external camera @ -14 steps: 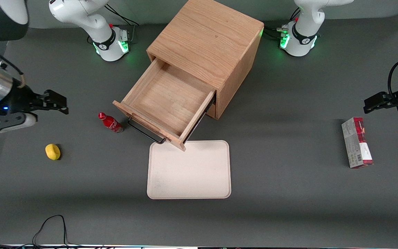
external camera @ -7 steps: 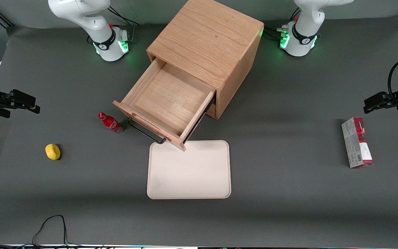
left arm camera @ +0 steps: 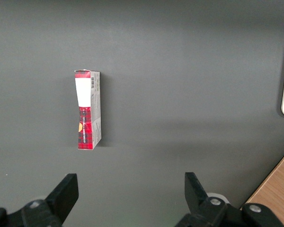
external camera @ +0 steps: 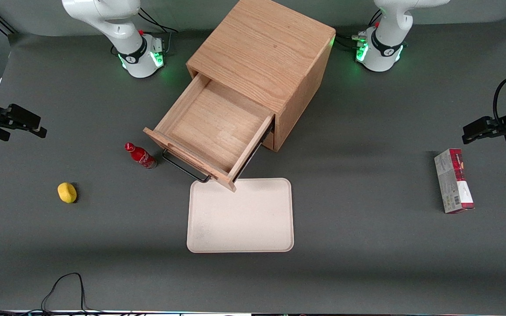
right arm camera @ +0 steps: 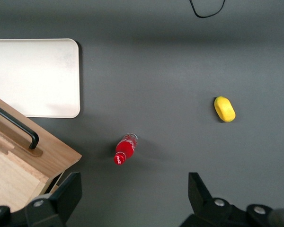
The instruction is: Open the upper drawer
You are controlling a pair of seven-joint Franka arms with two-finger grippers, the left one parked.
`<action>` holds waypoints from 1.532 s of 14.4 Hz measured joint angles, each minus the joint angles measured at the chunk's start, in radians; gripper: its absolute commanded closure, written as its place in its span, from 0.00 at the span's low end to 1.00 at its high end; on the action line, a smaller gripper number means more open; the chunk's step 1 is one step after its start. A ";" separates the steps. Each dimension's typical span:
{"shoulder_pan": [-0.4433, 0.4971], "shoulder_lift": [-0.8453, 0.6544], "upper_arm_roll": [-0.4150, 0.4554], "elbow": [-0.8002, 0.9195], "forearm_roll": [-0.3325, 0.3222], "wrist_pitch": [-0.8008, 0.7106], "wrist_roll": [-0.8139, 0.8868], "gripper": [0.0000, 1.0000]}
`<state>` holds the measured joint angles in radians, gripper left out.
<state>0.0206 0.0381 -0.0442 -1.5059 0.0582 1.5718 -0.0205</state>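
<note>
The upper drawer (external camera: pixel 211 131) of the boxy oak cabinet (external camera: pixel 266 52) stands pulled far out and holds nothing; its thin black bar handle (external camera: pixel 185 169) faces the front camera, over the tray's edge. The drawer's front and handle also show in the right wrist view (right arm camera: pixel 19 142). The bottom drawer is hidden under it. My right gripper (external camera: pixel 33 127) is open and holds nothing, high above the table at the working arm's end, well away from the drawer. In the right wrist view its fingers (right arm camera: pixel 68 191) stand wide apart around bare table (right arm camera: pixel 132 194).
A red bottle (external camera: pixel 141 156) lies beside the drawer's front, toward the working arm's end. A yellow lemon-like object (external camera: pixel 67 192) lies farther that way. A white tray (external camera: pixel 240 219) sits nearer the front camera than the drawer. A red-and-white box (external camera: pixel 453 181) lies toward the parked arm's end.
My right gripper has drawn away from the drawer toward the working arm's end of the table, mostly in the first half second. The drawer has stayed open and unmoved.
</note>
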 measured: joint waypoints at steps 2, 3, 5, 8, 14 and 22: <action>0.000 0.004 0.001 -0.014 -0.025 0.017 0.005 0.00; 0.000 0.008 0.001 -0.020 -0.031 0.023 0.006 0.00; 0.000 0.018 0.001 -0.026 -0.040 0.049 0.007 0.00; -0.001 0.021 0.001 -0.027 -0.044 0.071 0.007 0.00; -0.002 0.021 0.001 -0.030 -0.045 0.093 0.007 0.00; 0.002 0.021 0.001 -0.036 -0.048 0.061 0.001 0.00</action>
<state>0.0223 0.0594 -0.0430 -1.5417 0.0104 1.6328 -0.0197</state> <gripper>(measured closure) 0.000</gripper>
